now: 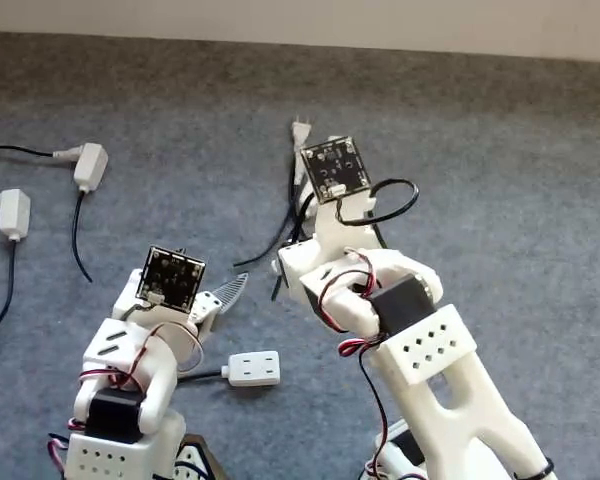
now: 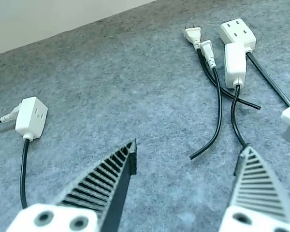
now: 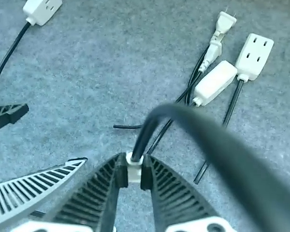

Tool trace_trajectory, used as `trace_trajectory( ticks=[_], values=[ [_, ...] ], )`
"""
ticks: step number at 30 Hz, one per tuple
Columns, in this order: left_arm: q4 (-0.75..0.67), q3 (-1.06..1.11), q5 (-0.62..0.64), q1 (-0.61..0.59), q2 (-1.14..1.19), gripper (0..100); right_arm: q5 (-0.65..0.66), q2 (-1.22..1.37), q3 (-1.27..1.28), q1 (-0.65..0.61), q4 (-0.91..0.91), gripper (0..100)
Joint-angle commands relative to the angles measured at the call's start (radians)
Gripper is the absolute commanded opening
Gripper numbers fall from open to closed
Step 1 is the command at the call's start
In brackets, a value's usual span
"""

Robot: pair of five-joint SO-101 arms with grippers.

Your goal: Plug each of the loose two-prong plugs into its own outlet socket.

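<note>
The grey, carpet-like bench (image 1: 520,150) runs right up to a strip of pale wall (image 1: 280,15) at the far edge. Overhead, the right arm (image 1: 420,340) stretches out toward the middle, and the left arm (image 1: 130,360) is tucked low by the front edge.

From overhead the right arm's own camera board covers its business end, so you need its wrist cam. There the right arm's jaws are pinched narrow on a small white plug (image 3: 134,171), well above the carpet, with its black cord (image 3: 198,130) arching back up past the lens. The left wrist cam shows the left arm's jaws spread wide with just carpet between them.

The wrist cams also pick up a cluster out beyond the held plug. There's a square socket block (image 3: 253,57), an oblong white block (image 3: 215,82) just beside it, and two loose plugs (image 3: 224,21) (image 3: 213,48) nearly end to end. Their black cords cross over each other. Overhead, the arm covers most of that, and only the far plug (image 1: 301,130) pokes out.

Closer in, a white socket strip (image 1: 253,368) lies between the two arms. Two socket cubes (image 1: 90,165) (image 1: 13,212) sit well apart from the rest, by the left edge. There's open carpet to the right of the right arm and between the cubes and the cluster.
</note>
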Motion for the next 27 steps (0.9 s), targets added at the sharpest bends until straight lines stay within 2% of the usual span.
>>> trace_trajectory(
  ticks=[1, 5, 10, 14, 24, 27],
  values=[
    [-0.020, -0.007, 0.003, 0.027, -0.002, 31, 0.005, -0.005, -0.036, 0.012, -0.058, 0.6],
    [-0.020, -0.005, 0.003, 0.067, -0.002, 31, -0.029, -0.005, -0.044, -0.015, -0.107, 0.6],
    [-0.021, -0.004, 0.003, 0.067, -0.002, 31, -0.046, -0.005, -0.042, -0.124, -0.104, 0.6],
    [-0.028, 0.028, -0.021, 0.065, -0.002, 31, -0.046, -0.005, -0.054, -0.140, -0.081, 0.6],
    [-0.084, 0.059, -0.044, 0.058, -0.002, 31, -0.038, -0.005, -0.143, -0.136, 0.136, 0.6],
    [-0.084, 0.058, -0.044, 0.033, -0.002, 31, 0.038, -0.005, -0.174, -0.140, 0.209, 0.6]
  ],
)
